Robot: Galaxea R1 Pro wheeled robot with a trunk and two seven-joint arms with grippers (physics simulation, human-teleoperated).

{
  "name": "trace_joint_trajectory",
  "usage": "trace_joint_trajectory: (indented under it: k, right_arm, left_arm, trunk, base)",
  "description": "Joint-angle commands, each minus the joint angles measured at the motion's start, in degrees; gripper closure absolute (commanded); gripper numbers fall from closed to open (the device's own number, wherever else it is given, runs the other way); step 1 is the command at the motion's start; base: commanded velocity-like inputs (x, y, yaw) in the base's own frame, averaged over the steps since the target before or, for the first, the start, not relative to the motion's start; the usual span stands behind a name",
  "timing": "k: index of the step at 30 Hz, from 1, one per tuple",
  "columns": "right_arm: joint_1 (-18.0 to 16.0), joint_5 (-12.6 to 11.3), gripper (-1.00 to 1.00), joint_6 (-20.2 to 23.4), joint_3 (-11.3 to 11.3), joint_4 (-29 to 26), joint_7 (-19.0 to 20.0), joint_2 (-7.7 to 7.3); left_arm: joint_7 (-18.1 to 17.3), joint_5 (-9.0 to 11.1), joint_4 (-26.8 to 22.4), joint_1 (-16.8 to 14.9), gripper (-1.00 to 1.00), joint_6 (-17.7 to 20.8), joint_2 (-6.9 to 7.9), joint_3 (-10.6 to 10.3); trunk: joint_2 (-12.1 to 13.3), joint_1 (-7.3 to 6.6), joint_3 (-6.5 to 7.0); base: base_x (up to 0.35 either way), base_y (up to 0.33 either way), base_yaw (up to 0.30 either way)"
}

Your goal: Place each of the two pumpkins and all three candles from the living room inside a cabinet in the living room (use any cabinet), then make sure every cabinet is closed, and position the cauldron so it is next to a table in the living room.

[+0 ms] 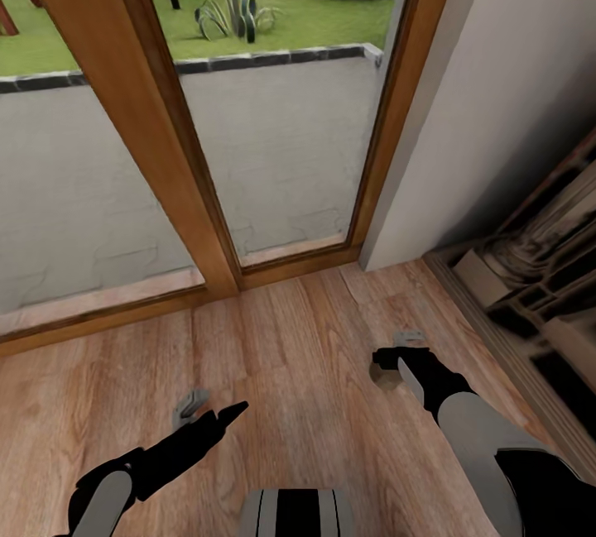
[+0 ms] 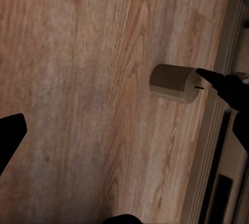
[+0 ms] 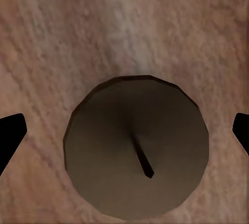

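One cream-beige candle [image 3: 136,149] stands on the wood floor, its dark wick facing my right wrist camera. My right gripper [image 1: 396,360] hangs straight above it, open, with a fingertip [image 3: 10,133] showing at each side and neither touching it. In the head view the candle [image 1: 382,374] peeks out from under that gripper. The left wrist view catches the same candle [image 2: 174,83] with the right gripper's black fingers [image 2: 228,89] beside it. My left gripper [image 1: 207,409] is open and empty, low over the floor to the left. Pumpkins, cabinet, cauldron and table are out of view.
A wood-framed glass door [image 1: 190,189] fills the wall ahead, with a patio and lawn outside. A white wall corner [image 1: 463,148] stands at right. Beyond a raised floor strip [image 1: 513,355] is a stone-like structure [image 1: 538,272] close to my right arm. Bare wood floor [image 1: 290,371] lies between the arms.
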Motion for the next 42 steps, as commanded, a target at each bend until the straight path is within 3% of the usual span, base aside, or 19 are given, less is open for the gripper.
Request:
trace_joint_trajectory:
  k: [1,9,14,30,33,34,42]
  right_arm:
    - [0.0,0.2,-1.00,0.4,0.0,-0.1,-0.1,0.00]
    - [0.0,0.1,-1.00,0.6,0.0,-0.1,-0.1,-0.39]
    - [0.0,0.1,-1.00,0.7,-0.1,-0.1,-0.1,-0.43]
    - [-0.1,0.1,-1.00,0.6,-0.1,-0.3,0.0,-0.44]
    - [-0.1,0.1,-1.00,0.6,-0.1,-0.4,0.0,-0.44]
    - [-0.1,0.1,1.00,0.7,-0.1,-0.4,0.0,-0.46]
    - [-0.1,0.2,1.00,1.0,-0.1,-1.1,-0.2,-0.45]
  left_arm:
    - [0.0,0.2,0.0,0.0,-1.00,0.2,0.04,0.1]
    - [0.0,0.5,0.0,0.0,-1.00,0.2,-0.13,0.2]
    - [0.0,0.5,0.0,0.0,-1.00,0.2,-0.12,0.0]
    - [0.0,0.5,-0.1,0.0,-1.00,0.2,-0.16,-0.1]
    - [0.0,0.5,-0.1,0.0,-1.00,0.2,-0.13,0.0]
    - [0.0,0.5,-0.1,0.0,-1.00,0.2,-0.12,0.0]
    - [0.0,0.5,-0.1,0.0,-1.00,0.2,-0.04,0.2]
  trunk:
    - [0.0,-0.01,-0.04]
    - [-0.1,0.18,-1.59]
    - [-0.1,0.18,-1.59]
    - [-0.3,0.59,-5.13]
    - [-0.3,0.59,-5.13]
    - [-0.3,0.59,-5.13]
    - [-0.3,0.59,-5.13]
  base:
    - [0.027,-0.006,0.000]
    - [0.006,-0.001,0.000]
    - [0.000,0.000,0.000]
    - [0.000,0.000,0.000]
    - [0.000,0.000,0.000]
    - [0.000,0.000,0.000]
    - [0.000,0.000,0.000]
